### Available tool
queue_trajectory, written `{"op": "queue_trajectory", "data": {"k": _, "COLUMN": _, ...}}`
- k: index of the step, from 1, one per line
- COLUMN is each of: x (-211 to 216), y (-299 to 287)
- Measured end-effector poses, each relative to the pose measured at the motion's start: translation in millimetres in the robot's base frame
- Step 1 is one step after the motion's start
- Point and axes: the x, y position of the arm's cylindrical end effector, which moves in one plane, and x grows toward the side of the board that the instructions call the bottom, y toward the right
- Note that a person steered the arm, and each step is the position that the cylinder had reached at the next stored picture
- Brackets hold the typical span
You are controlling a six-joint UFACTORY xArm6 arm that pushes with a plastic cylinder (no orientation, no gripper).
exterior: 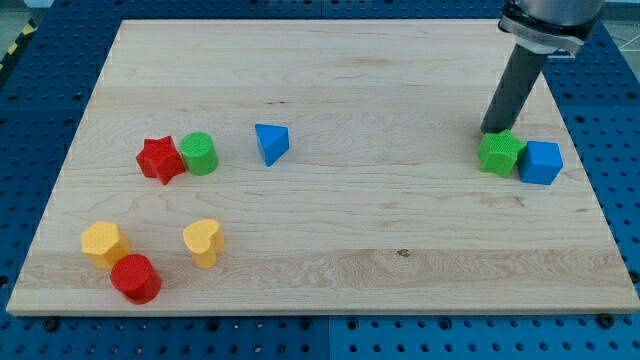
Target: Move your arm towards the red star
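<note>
Camera view coverage places the red star-shaped block (159,159) on the left part of the light wooden board (330,90), touching a green cylindrical block (199,153) on its right side. A blue wedge-like block (271,142) is seen a little further toward the view's right. Below the star, near the board's lower left corner, a yellow hexagonal block (103,243), a red cylindrical block (135,278) and a yellow heart-shaped block (203,241) are grouped.

My tip (493,132) is found far across the board, near the view's right edge, just behind a green angular block (500,153) that touches a blue cube-like block (541,162). No fingers are fitted to the arm, so nothing can be said to be spread or closed; only the dark rod is carried.

As judged from this layout, the task is barely begun: nearly the whole width of the board is left to be crossed toward the view's left. A straight path would pass close to the blue wedge and the green cylinder, so an approach slightly below or above them would seem advisable.
</note>
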Motion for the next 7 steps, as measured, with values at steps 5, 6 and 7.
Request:
{"op": "queue_trajectory", "data": {"k": 5, "x": 6.9, "y": -147.4}}
{"op": "queue_trajectory", "data": {"k": 6, "x": -21.9, "y": -226.2}}
{"op": "queue_trajectory", "data": {"k": 7, "x": -33.6, "y": -305.1}}
